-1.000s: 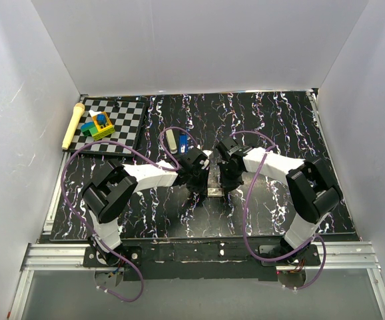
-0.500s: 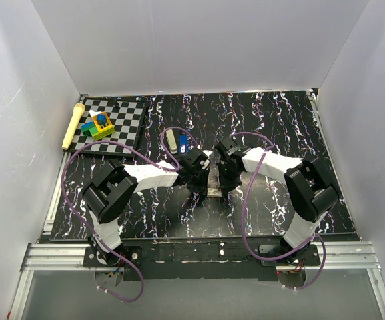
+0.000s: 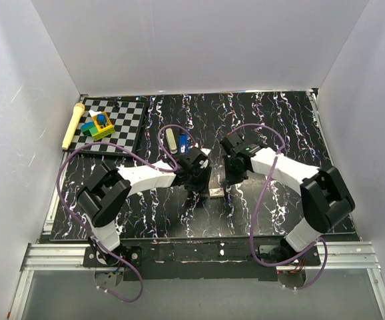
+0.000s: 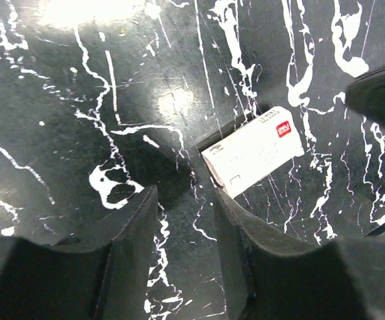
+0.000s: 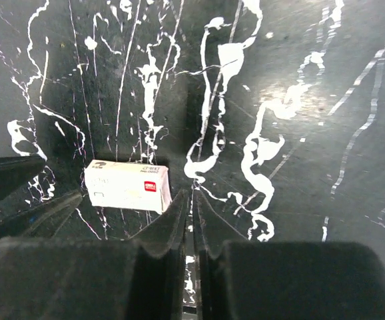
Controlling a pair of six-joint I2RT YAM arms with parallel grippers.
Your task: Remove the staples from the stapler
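Mat (image 3: 279,120): black with white veins; covers the table inside white walls
Left gripper (image 4: 184,203): released; mat shows through the gap between its fingers (image 4: 129,247); nothing in the gap; it points down at the mat
Right gripper (image 5: 191,200): all but clenched; only a hairline slit between its fingers (image 5: 166,227); nothing grasped; it also points down at the mat
Box (image 3: 215,191): small, white, red mark on one end; print too small to read; lies flat on the mat between the two grippers, near the middle of the table
Box, left wrist view: lies slantwise, just past the tip of the right-hand finger; touching or just beside it, cannot tell; outside the gap; a dark edge of the right gripper shows at the frame's right side
Box, right wrist view: lies level, left of the fingertips; its red-marked end is just beside the left-hand finger; dark fingers of the left gripper show past its other end
Staples: cannot make out any loose ones; too fine to tell from the white veins
Pale bar (image 3: 171,140) and blue bar (image 3: 182,145): side by side on the mat, beyond the left gripper, inside a loop of purple cable (image 3: 166,133); apart from both grippers; cannot tell which, if either, is the stapler
Chessboard (image 3: 122,130): far left corner; toy blocks (image 3: 98,125) stand on it; a yellow stick (image 3: 72,125) lies along its left edge; all well apart from the box
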